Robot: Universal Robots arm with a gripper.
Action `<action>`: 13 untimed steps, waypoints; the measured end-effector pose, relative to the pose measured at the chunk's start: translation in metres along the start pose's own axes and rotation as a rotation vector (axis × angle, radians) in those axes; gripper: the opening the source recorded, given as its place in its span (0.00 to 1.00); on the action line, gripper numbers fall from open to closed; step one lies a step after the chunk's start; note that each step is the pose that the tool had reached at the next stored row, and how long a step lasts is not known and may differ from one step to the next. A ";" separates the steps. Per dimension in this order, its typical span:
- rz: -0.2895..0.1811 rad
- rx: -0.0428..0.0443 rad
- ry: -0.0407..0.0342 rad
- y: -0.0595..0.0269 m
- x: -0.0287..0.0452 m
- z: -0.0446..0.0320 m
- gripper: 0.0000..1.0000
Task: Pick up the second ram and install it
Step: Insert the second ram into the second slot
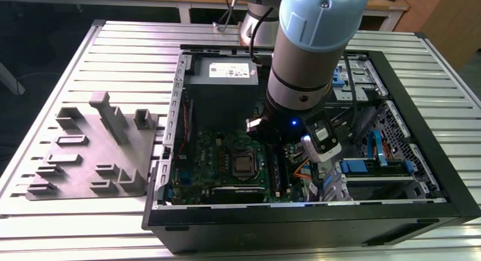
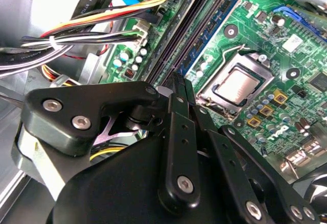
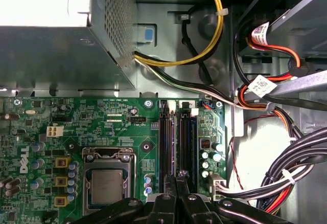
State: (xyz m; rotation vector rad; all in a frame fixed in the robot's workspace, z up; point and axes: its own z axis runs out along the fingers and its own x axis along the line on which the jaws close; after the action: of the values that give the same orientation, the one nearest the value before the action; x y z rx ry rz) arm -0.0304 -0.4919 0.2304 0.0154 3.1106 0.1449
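Well off from the gripper, toward the exterior view's left, a grey fixture [image 1: 94, 154] of upright blocks lies on the slatted table [image 1: 45, 216]; its smaller blocks are hard to sort out. Next comes the open computer case [image 1: 301, 227], with the gripper down inside it. In the exterior view the arm [image 1: 308, 52] covers the fingertips. In both wrist views the gripper [image 3: 177, 179] [image 2: 179, 83] shows its fingers close together, tips set down on the memory slots [image 3: 186, 132] of the motherboard [image 3: 102, 116]. The processor [image 3: 106, 185] sits just beside the fingers, its near edge covered by the gripper's black linkage. The second ram [image 3: 170, 142] appears as a thin dark strip standing edge-on in the slot line straight ahead of the fingertips. Its near end is hidden under them, so I cannot tell whether they pinch it or merely press on it. On the gripper's other side a bundle of cables [image 3: 286, 173] runs past, one end plugged into the motherboard.
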 end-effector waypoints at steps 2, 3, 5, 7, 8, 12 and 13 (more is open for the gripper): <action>0.000 -0.0001 0.0001 0.0000 0.0000 0.0000 0.08; 0.000 -0.0001 0.0000 -0.0001 0.0000 0.0002 0.08; 0.000 0.0000 0.0001 -0.0001 0.0000 0.0008 0.08; 0.000 0.0002 0.0001 -0.0001 0.0001 0.0008 0.08; 0.000 0.0001 0.0001 -0.0001 0.0001 0.0008 0.08; 0.000 0.0001 0.0001 -0.0002 0.0001 0.0012 0.08; 0.000 0.0001 0.0001 -0.0002 0.0001 0.0012 0.08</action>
State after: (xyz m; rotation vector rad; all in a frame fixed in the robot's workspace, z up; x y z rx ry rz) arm -0.0305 -0.4919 0.2292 0.0153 3.1107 0.1448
